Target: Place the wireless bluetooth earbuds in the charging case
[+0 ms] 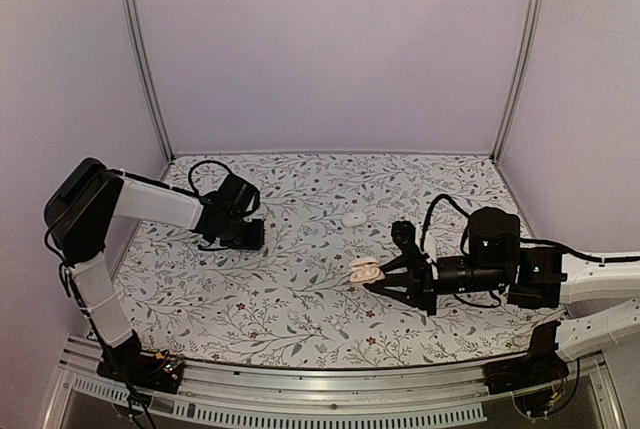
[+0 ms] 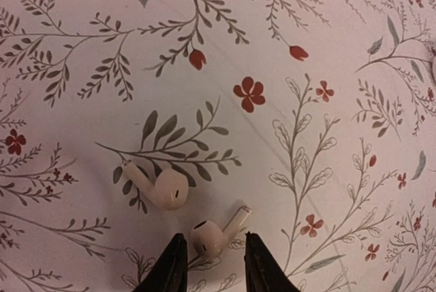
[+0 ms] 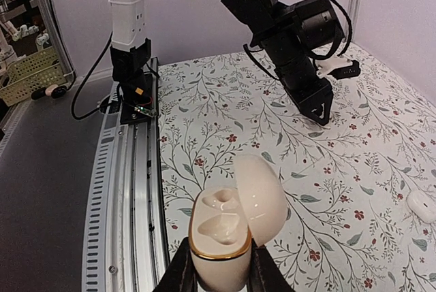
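Observation:
Two white stemmed earbuds lie on the floral cloth in the left wrist view. One earbud lies between the tips of my left gripper, which is open with gaps on both sides of it. The other earbud lies just beyond, to the left. In the top view my left gripper is low at the left and hides both. My right gripper is shut on the charging case, held above the table with its lid open and both sockets empty. The case and right gripper also show in the top view.
A small plain white oval lump lies on the cloth between the arms; it also shows in the right wrist view. The metal rail runs along the near edge. Walls enclose the back and sides.

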Robot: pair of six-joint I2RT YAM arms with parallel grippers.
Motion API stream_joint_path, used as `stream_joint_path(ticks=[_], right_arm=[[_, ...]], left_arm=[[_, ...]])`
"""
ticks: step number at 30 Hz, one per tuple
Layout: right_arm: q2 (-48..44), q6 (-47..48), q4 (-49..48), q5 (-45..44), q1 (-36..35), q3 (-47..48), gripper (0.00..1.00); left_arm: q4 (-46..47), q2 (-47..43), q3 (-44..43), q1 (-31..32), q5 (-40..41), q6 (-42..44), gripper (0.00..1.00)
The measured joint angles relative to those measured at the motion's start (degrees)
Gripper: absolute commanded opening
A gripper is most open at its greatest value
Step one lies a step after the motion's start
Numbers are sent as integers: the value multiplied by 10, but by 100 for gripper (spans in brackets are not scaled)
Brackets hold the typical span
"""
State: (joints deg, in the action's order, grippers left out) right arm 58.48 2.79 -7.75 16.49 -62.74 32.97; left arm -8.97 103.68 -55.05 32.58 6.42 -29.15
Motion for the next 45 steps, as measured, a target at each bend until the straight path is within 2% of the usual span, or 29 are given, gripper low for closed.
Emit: stream_joint_path(ticks=[15, 21, 26, 31, 45], right_arm=[[-3, 1, 7, -9, 0, 0, 0], [-3, 3, 9, -9, 0, 0, 0], [-3, 3, 9, -9, 0, 0, 0], [-3, 5, 9, -9, 0, 0, 0], [-3, 9, 11, -9, 0, 0, 0]], left_arm=[[26, 70, -65, -5, -63, 50, 24], [19, 78, -78, -5, -70, 76, 28], [-10, 77, -88, -2, -38, 86, 33], [-57, 76, -105, 3, -2, 92, 33], [-134, 81, -155, 36, 33, 76, 42]])
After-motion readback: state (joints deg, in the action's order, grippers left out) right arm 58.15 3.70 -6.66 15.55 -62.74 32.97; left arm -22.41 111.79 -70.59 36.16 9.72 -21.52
